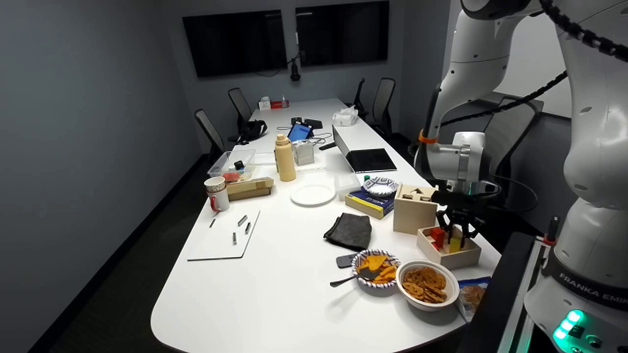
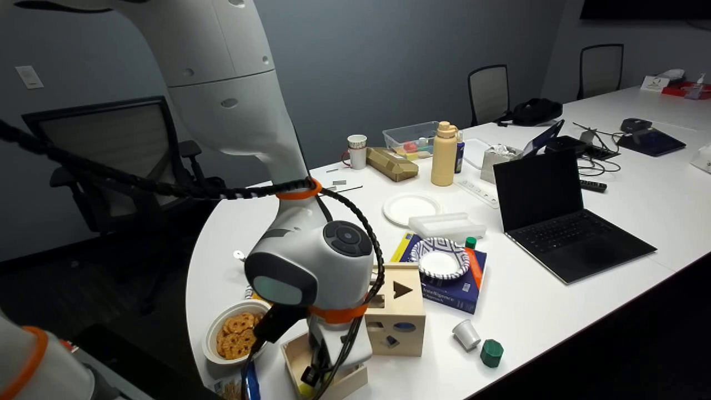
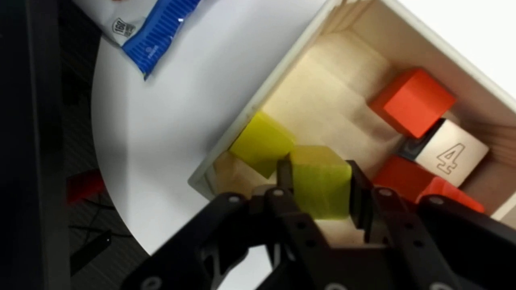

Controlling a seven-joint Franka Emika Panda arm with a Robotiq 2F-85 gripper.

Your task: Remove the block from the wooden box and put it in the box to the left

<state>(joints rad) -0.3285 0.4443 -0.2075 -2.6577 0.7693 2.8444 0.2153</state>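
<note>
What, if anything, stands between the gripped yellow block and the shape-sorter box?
A wall of the wooden box does: the gripped yellow block is inside, with red blocks and a block marked 4 toward the shape-sorter box. Lifting above both boxes should likely clear them.

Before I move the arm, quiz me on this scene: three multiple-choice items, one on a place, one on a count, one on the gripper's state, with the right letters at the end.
1. Where does the box with cut-out holes stand?
A) On a chair
B) Beside the mug
C) Beside the open wooden box

2. How many yellow blocks show in the wrist view?
A) Two
B) Four
C) None

3. What state is the gripper in?
A) Wide open on nothing
B) Closed on a yellow block
C) Closed on a red block

1: C, both exterior views show the two boxes side by side.
2: A, one is between the fingers, another near the open wooden box's wall.
3: B, no gap shows between fingers and block.
</note>
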